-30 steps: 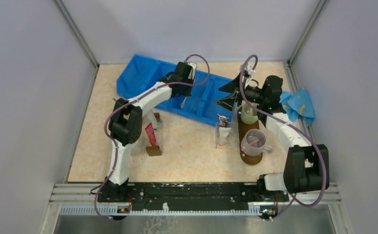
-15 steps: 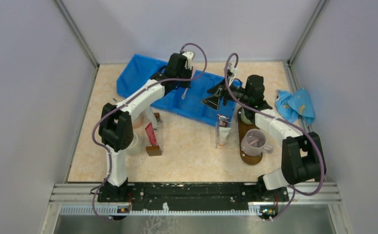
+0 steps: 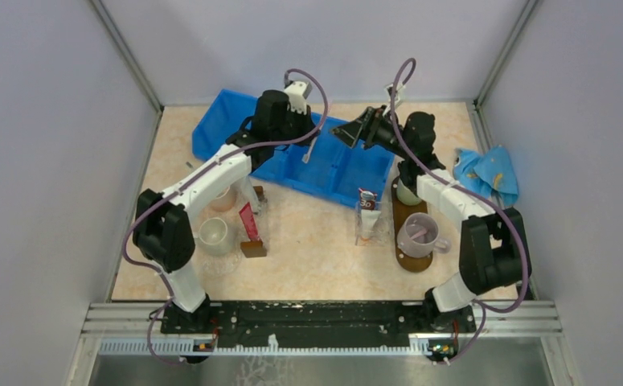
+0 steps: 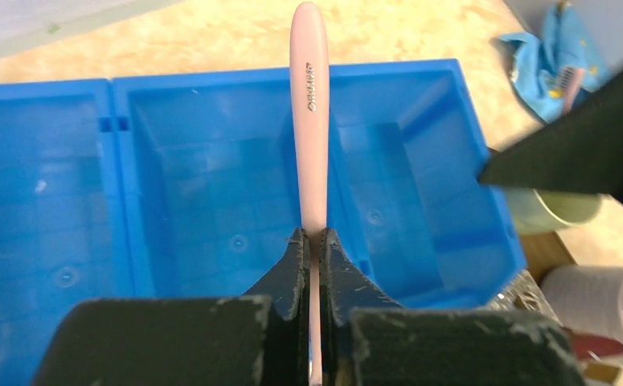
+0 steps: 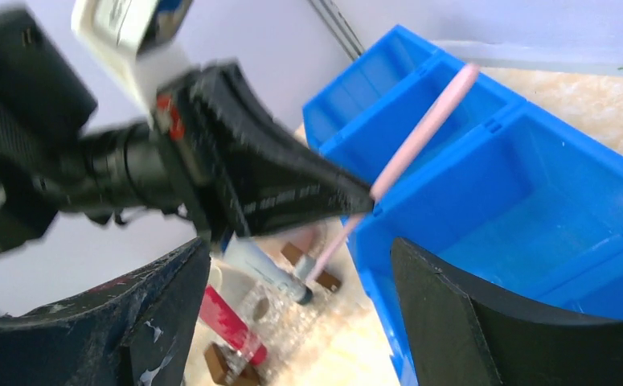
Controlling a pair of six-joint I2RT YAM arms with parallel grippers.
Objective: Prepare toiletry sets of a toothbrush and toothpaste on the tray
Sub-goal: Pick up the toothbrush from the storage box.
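Observation:
My left gripper [image 3: 301, 137] hangs over the blue bin, shut [image 4: 313, 239] on a pale pink toothbrush [image 4: 309, 121] whose handle points away from the jaws. My right gripper [image 3: 346, 133] stands open just to its right, facing it, with nothing between its fingers [image 5: 298, 249]. In the right wrist view the toothbrush [image 5: 422, 133] slants across the bin. The dark brown tray [image 3: 411, 259] lies at the right and carries a green mug [image 3: 408, 191] and a lilac mug [image 3: 416, 233]. A white toothpaste tube [image 3: 366, 215] lies beside the tray. A red toothpaste tube [image 3: 249, 223] lies left of centre.
The blue compartment bin [image 3: 336, 173] spans the back of the table. A white mug [image 3: 214, 233] and a small brown block [image 3: 252, 248] sit near the left arm. A blue cloth [image 3: 489, 173] lies at the right wall.
My left gripper has shifted up and back over the bin with the toothbrush. My right gripper has swung from above the tray's far end back and left toward it, staying open.

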